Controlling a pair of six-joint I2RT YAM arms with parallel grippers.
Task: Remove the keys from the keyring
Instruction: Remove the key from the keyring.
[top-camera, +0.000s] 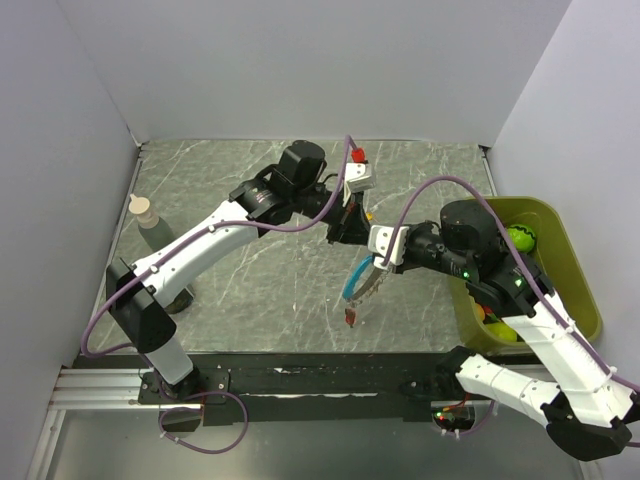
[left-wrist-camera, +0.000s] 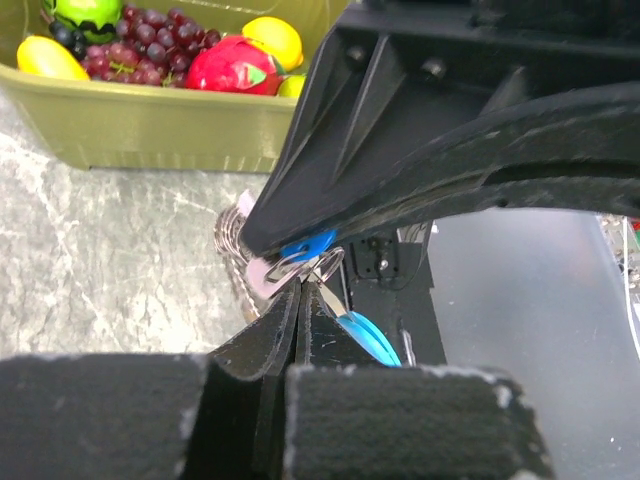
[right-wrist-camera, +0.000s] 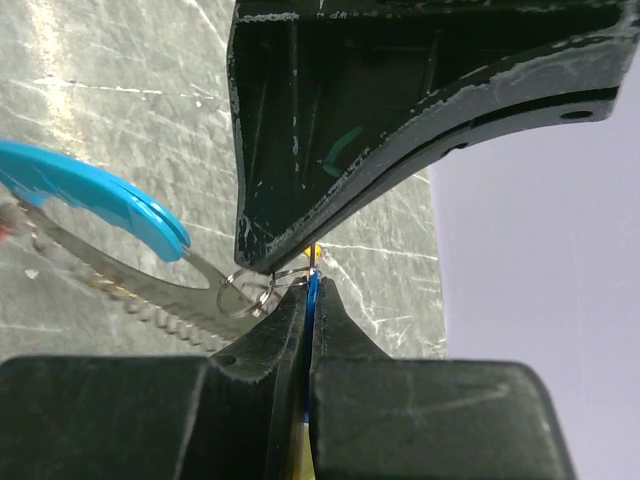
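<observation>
Left fingers (left-wrist-camera: 288, 322) clench keyring (right-wrist-camera: 247, 293), right fingers (right-wrist-camera: 298, 322) blue key (left-wrist-camera: 308, 245); bin (left-wrist-camera: 150, 125) rim near.

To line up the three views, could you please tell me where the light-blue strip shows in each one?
Top external: the light-blue strip hangs at picture centre.
Left wrist: lower centre, slanting down to the right.
Right wrist: far left, mid-height.
Shared landmark: the grey marbled table.
</observation>
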